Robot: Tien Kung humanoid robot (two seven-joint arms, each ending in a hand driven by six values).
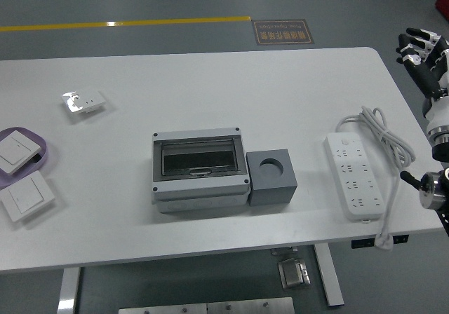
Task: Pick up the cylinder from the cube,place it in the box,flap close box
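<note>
**Box shut, cube socket empty, right hand off the bench**

The white bench (210, 83) was smooth and matte, with rounded corners. Near its middle sat the box (200, 171), a grey rectangular plastic case with screw heads at its corners and a dark, see-through flap lying flat and closed over its top. The cylinder could not be seen; whether it lay under the flap could not be told. Touching the box's right side stood the cube (272, 176), dark grey and dull, its round socket open and empty. Well to the right lay a white glossy power strip (353, 176) with its cable looped behind it. At the left were a small white socket plate (83, 102), a lilac tray (38, 153) holding a square switch (13, 151), and another switch (27, 196) beside it. The right hand (422, 52), black-tipped with a white shell, was raised past the bench's right edge, fingers (414, 48) apart and holding nothing.
</note>
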